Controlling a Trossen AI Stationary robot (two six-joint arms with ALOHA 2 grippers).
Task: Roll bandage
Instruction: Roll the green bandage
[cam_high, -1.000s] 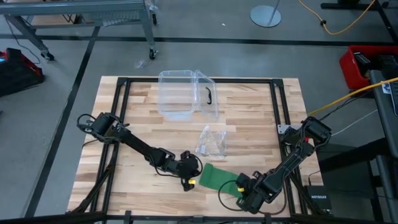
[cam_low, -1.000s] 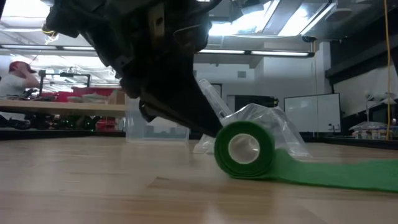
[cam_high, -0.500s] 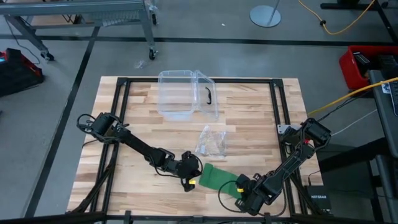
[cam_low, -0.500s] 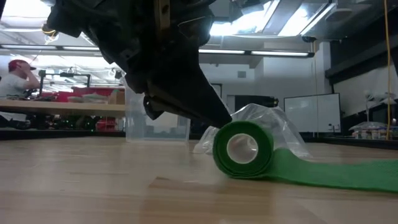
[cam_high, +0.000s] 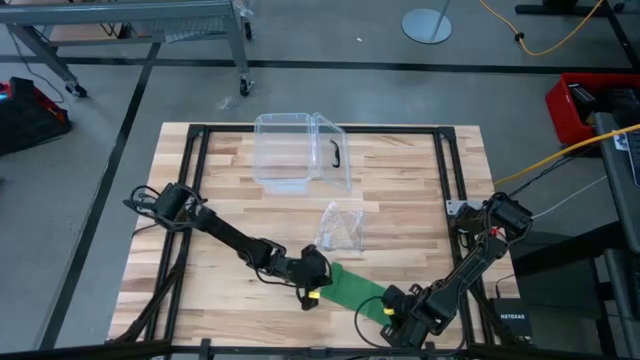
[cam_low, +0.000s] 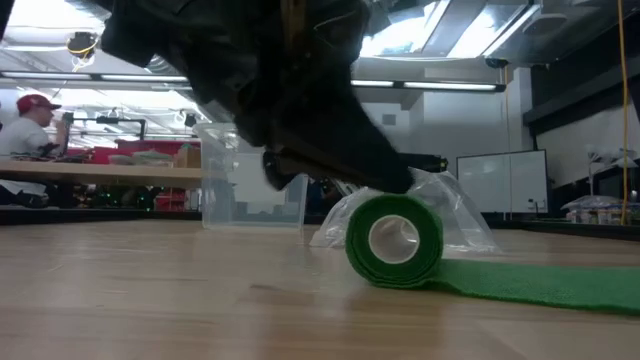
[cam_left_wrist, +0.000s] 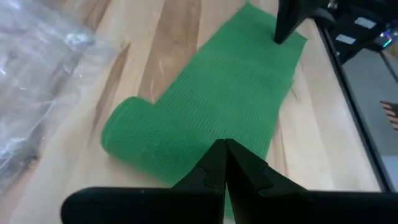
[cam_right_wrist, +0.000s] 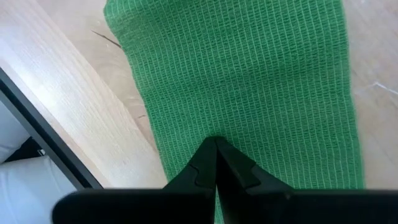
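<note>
Left claw (cam_high: 312, 292), pinched shut and empty, is just over the bandage (cam_high: 350, 287) roll.

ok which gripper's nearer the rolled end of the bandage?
Left. The left gripper, shut, sits over the roll; the right gripper, shut, is on the bandage's flat tail, away from the roll.

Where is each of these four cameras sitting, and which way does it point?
High view: above the table, looking straight down; both arms show.
Low view: at tabletop height, looking across; left gripper over the bandage roll.
Left wrist view: on the left arm, looking past its shut fingers along the strip.
Right wrist view: on the right arm, right gripper shut over the flat strip.
All four share the bandage.
</note>
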